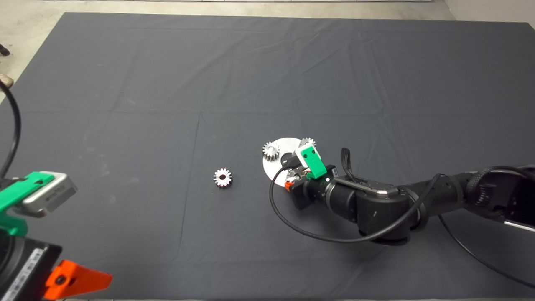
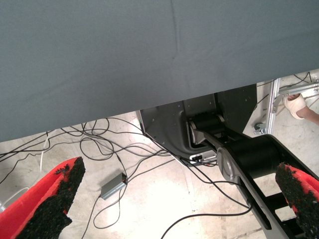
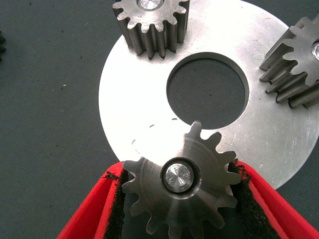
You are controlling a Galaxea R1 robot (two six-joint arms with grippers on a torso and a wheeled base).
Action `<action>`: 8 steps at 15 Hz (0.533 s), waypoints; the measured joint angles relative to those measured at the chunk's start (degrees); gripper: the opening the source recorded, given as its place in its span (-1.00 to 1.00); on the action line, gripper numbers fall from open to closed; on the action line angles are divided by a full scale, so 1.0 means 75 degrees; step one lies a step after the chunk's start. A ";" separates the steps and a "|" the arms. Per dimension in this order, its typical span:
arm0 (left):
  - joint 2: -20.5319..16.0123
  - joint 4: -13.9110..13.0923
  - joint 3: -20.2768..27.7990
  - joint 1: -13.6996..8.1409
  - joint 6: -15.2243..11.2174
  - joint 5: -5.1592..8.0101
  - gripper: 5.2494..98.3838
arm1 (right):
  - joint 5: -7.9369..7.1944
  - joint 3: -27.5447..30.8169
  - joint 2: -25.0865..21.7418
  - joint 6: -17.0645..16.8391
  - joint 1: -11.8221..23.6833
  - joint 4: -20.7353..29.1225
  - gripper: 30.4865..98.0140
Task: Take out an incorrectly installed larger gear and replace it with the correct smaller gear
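Observation:
A round silver plate (image 1: pixel 288 145) (image 3: pixel 139 99) with a centre hole lies mid-mat. My right gripper (image 1: pixel 292 177) (image 3: pixel 178 169) hovers at its near edge, shut on the larger gear (image 3: pixel 182 194). Both black pads press against its teeth, and a shiny pin shows in its bore. Two matching small gears (image 1: pixel 271 150) (image 1: pixel 308 142) stand on the plate's far rim. The smaller gear (image 1: pixel 222 177), with a dark centre hole, lies loose on the mat left of the plate. My left gripper (image 2: pixel 180 169) stays parked at the lower left, open.
A black cable (image 1: pixel 301 232) loops over the mat from the right wrist. The left wrist view shows the mat's edge (image 2: pixel 149 104), the robot base (image 2: pixel 169 129), floor cables and a person's shoe (image 2: pixel 298 105).

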 measured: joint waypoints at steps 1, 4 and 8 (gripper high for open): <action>-0.0002 0.0000 0.0000 0.0000 0.0000 0.0000 1.00 | 0.0003 0.0002 0.0000 -0.0003 0.0000 0.0000 -0.42; -0.0008 0.0000 0.0000 0.0000 0.0000 0.0000 1.00 | 0.0020 0.0063 -0.0028 -0.0005 -0.0003 0.0000 -0.43; -0.0011 0.0000 0.0000 0.0000 0.0000 0.0000 1.00 | -0.0081 0.0373 -0.0080 -0.0005 0.0000 0.0000 -0.44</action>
